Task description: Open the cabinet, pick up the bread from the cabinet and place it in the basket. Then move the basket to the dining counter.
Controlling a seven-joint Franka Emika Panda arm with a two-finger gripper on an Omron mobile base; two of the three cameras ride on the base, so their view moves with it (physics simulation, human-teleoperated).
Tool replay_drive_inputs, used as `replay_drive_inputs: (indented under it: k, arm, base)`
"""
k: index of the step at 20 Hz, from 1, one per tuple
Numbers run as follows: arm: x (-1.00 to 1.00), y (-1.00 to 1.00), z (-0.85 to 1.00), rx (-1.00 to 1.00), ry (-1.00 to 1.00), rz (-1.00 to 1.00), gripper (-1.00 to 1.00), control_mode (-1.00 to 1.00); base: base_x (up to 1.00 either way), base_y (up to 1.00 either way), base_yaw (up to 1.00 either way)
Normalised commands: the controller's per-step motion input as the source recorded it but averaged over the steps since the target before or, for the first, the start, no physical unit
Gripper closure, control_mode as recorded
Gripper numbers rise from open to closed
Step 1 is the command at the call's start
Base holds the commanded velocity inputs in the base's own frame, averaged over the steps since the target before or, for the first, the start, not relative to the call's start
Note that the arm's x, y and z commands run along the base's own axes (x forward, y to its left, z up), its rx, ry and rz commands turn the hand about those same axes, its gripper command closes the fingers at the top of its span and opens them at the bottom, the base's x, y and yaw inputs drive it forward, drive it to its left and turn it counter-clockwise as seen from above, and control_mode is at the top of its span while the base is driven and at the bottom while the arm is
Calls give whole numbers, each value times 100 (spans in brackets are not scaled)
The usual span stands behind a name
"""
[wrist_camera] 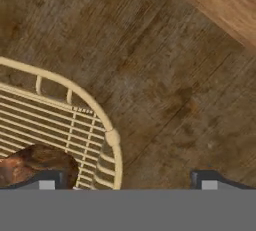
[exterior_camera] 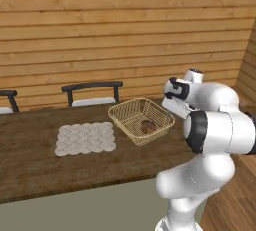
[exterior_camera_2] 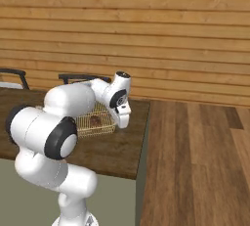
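Observation:
The pale gold wire basket stands on the dark wooden dining counter, near its right end. The dark-brown bread lies inside it. My gripper hangs open just above the basket's right rim, fingers pointing down. In the hand view the rim curves between the two widely spread fingertips, which touch nothing, and the bread lies at the lower left. From the right base view the gripper hovers beside the basket, whose bread shows through the mesh. The cabinet is out of view.
A white woven placemat lies left of the basket. Two dark chairs stand behind the counter against the plank wall. The counter's right edge drops to open wooden floor.

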Motion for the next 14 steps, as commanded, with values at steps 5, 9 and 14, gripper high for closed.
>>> replay_drive_inputs:
  k: [5, 9, 14]
  arm:
    - [-79, 21, 89, -5, -12, 1, -100, -100]
    - [-96, 45, 66, -14, -14, 12, -100, -100]
    - [-100, 49, 59, -9, -24, 15, -100, -100]
  base:
    - [0, 0, 0]
    - [0, 0, 0]
    - [0, 0, 0]
